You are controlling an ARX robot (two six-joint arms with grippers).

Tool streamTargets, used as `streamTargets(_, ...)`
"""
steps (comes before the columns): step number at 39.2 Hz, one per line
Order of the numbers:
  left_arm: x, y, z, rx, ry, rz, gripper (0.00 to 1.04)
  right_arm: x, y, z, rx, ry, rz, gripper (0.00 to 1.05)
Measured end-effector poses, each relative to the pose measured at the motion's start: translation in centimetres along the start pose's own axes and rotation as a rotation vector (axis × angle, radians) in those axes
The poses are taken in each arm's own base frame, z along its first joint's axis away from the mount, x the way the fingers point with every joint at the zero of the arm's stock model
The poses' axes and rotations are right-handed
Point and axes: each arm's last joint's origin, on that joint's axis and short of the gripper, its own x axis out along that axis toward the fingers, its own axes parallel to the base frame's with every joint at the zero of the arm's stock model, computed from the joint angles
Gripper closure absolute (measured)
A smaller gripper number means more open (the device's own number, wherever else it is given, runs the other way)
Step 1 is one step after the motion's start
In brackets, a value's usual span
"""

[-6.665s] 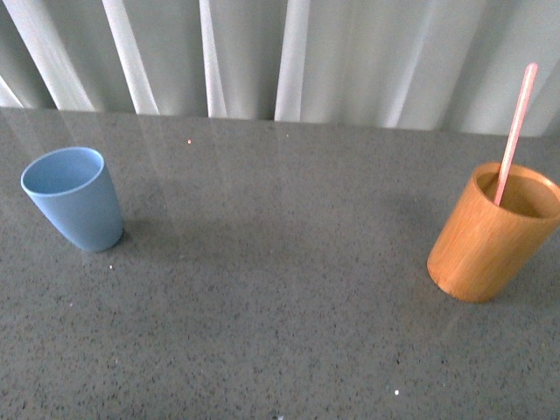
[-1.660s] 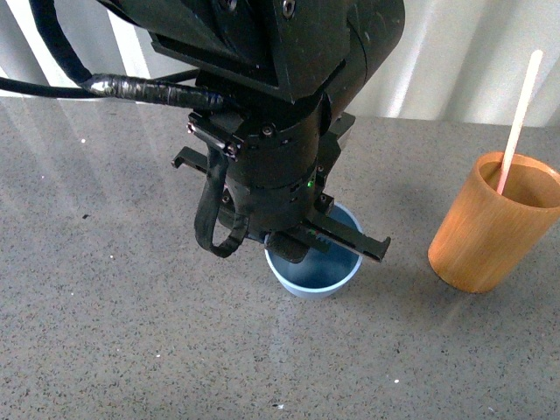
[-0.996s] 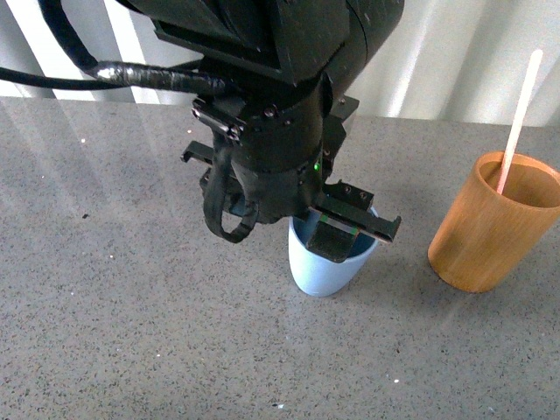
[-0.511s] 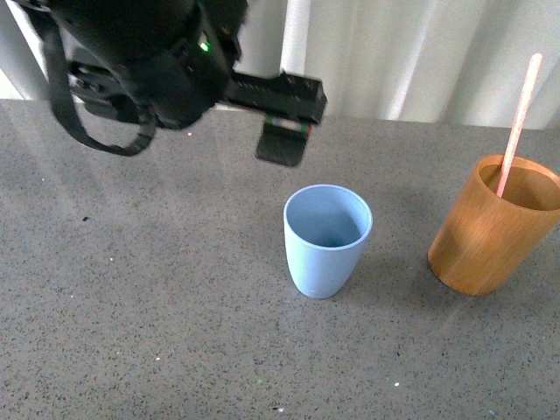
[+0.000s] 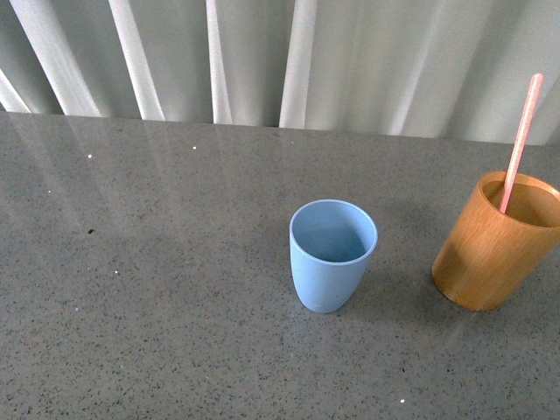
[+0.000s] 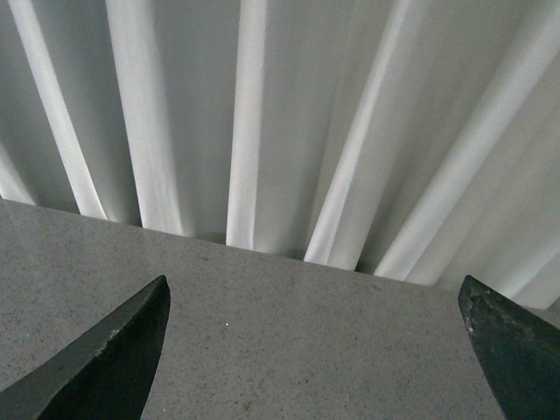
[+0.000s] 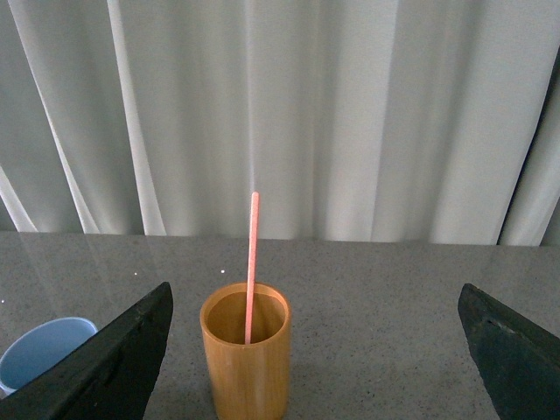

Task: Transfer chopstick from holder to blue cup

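The light-blue cup [image 5: 332,255] stands upright near the middle of the table, empty inside. To its right stands the orange-brown wooden holder [image 5: 495,245], with the pink chopstick [image 5: 520,140] leaning out of it. No arm shows in the front view. In the right wrist view the holder [image 7: 245,359] and chopstick [image 7: 252,262] stand ahead of my open right gripper [image 7: 315,350], nearer its left finger, and the blue cup [image 7: 42,352] peeks in at the edge. My left gripper [image 6: 315,350] is open over bare tabletop, facing the curtain.
A grey speckled tabletop [image 5: 157,289] stretches around both vessels. A white pleated curtain [image 5: 289,61] hangs along the table's far edge.
The left arm let go of the blue cup in the table's middle, then lifted up and left and went out of the front view. Holder and chopstick stayed put.
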Motion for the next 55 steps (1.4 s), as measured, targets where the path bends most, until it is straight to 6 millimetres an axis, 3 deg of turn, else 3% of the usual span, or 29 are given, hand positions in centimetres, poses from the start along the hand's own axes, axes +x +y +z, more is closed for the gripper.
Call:
streamTargets(2, 0.0, 0.1, -0.4, 0.016, 0.004, -0.027, 0.1, 0.0, 0.0, 0.0, 0.0, 0.0, 0.0, 0.1)
streamTargets(8, -1.4, 2.1, -1.7, 0.085, -0.034, -0.11, 0.35, 0.0, 0.0, 0.0, 0.0, 0.0, -0.003, 0.1)
streamTargets(14, -3.5, 5.0, -3.8, 0.11, -0.026, -0.089, 0.71, 0.0, 0.0, 0.0, 0.0, 0.0, 0.0, 0.1)
streamTargets(21, -5.1, 6.5, -4.9, 0.114, -0.035, -0.101, 1.01, 0.0, 0.0, 0.0, 0.0, 0.0, -0.003, 0.1)
streamTargets(38, -7.9, 9.4, -6.8, 0.12, -0.031, -0.087, 1.01, 0.0, 0.0, 0.0, 0.0, 0.0, -0.002, 0.1)
streamTargets(55, -9.7, 9.7, -7.3, 0.119, -0.062, -0.092, 1.01, 0.0, 0.0, 0.0, 0.0, 0.0, -0.002, 0.1)
